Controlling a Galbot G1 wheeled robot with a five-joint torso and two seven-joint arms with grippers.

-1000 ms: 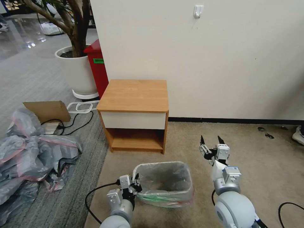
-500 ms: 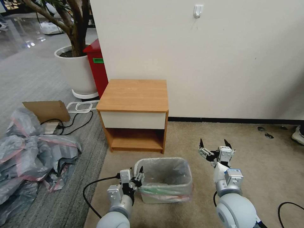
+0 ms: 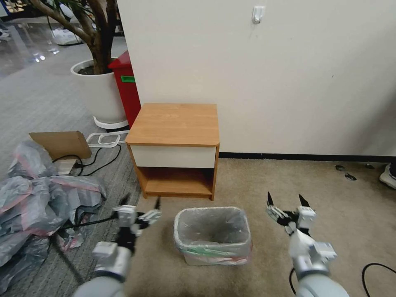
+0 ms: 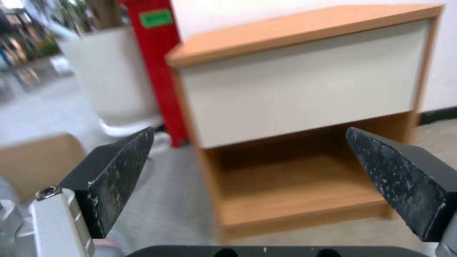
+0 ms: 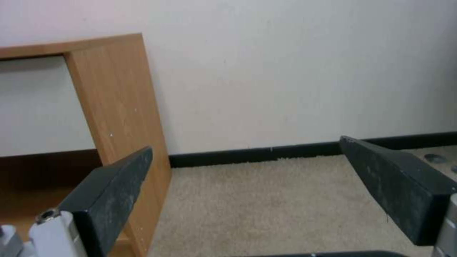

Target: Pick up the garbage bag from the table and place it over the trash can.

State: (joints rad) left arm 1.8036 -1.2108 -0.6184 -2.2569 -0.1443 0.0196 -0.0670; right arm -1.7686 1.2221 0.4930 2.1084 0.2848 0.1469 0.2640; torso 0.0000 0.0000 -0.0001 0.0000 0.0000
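On the carpet just in front of the table, bag already lining the can, left gripper and right gripper both spread wide and empty either side, looks basically done.

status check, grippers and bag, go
Left gripper open, left of trash can. Right gripper open, to its right. Garbage bag lines the can, over rim. Nothing in the way.

Left gripper motion-blurred; bag heap cut off at left edge; trash can mostly bag-covered.
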